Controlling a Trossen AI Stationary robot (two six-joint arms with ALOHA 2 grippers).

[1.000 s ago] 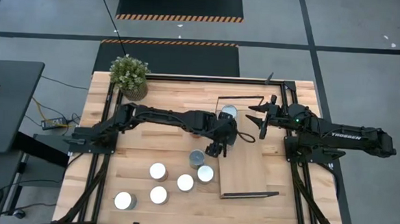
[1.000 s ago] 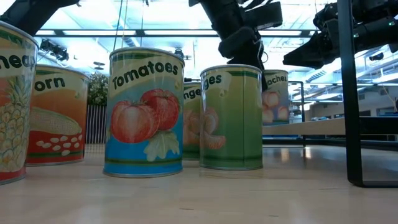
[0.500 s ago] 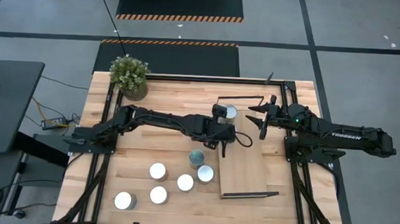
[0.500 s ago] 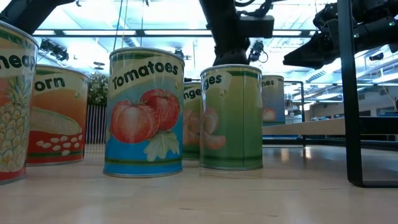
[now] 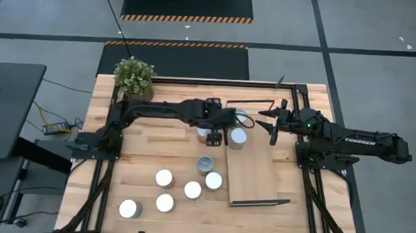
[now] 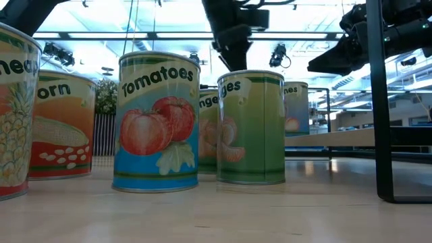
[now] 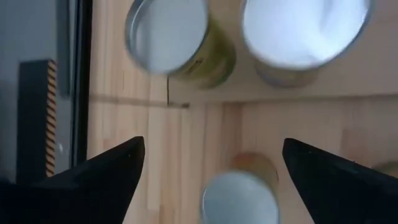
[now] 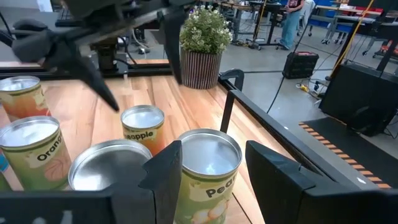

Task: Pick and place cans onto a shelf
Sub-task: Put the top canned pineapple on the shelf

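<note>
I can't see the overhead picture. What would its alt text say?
Two dark robot arms reach over a wooden table: the left gripper, open, hovers beside a can standing on the shelf, and the right gripper waits by the shelf's far end. Seven more cans stand on the table, with a plant at one corner.

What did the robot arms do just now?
The left gripper drew back from the shelf toward the plant, jaws open, leaving a can standing uncovered on the shelf. The right gripper and the table cans stayed put.
</note>
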